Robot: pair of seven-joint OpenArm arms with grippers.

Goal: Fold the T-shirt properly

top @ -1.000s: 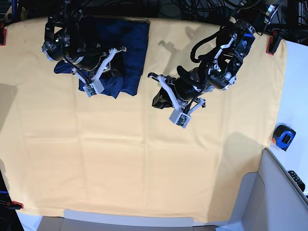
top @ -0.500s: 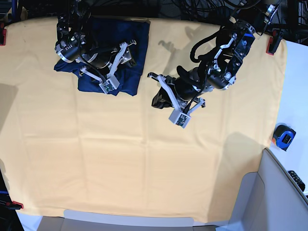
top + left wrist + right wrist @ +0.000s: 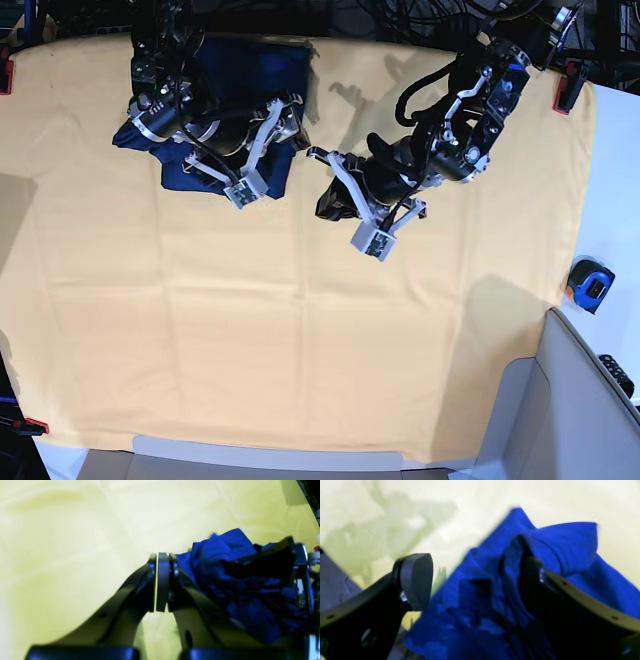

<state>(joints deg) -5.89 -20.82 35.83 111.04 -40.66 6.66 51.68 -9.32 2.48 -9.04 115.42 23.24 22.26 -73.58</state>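
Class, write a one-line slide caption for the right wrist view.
Open right gripper straddling a bunched fold of the blue T-shirt on the yellow table cloth.

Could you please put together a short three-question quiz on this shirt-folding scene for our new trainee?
1. True or false: the left claw is shut with nothing between its tips.
2. Where on the yellow-orange table cloth does the dark navy-blue knit shirt lie in the base view? A) far left part B) near right corner C) centre
3. Fill in: the right claw stands ____ over the shirt.

Key
1. True
2. A
3. open
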